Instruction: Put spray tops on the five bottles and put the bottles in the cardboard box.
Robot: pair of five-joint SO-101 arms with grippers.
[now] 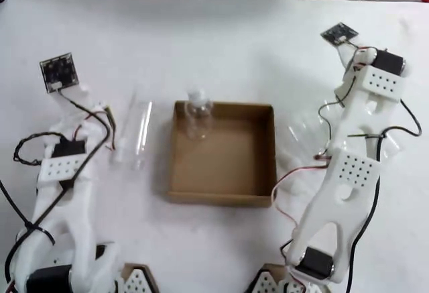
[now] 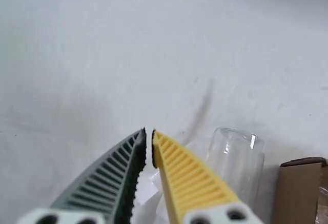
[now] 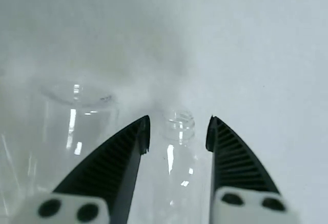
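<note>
From above: cardboard box (image 1: 221, 198) on bench (image 1: 221, 45), topped bottle (image 1: 198, 117) inside at its far wall. Left wrist: left claw (image 2: 149, 147) closed, empty, beside a clear bottle (image 2: 237, 157). Right wrist: right claw (image 3: 177, 131) parted, astride an uncapped bottle (image 3: 179, 157), not gripping.

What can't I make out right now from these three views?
High view: clear bottles by the right arm, partly under it; count unclear.
Left wrist view: no doubt about the left tool; it plainly pinches nothing.
Right wrist view: uncapped bottle inside the right tool; its body cut off by the edge.
</note>
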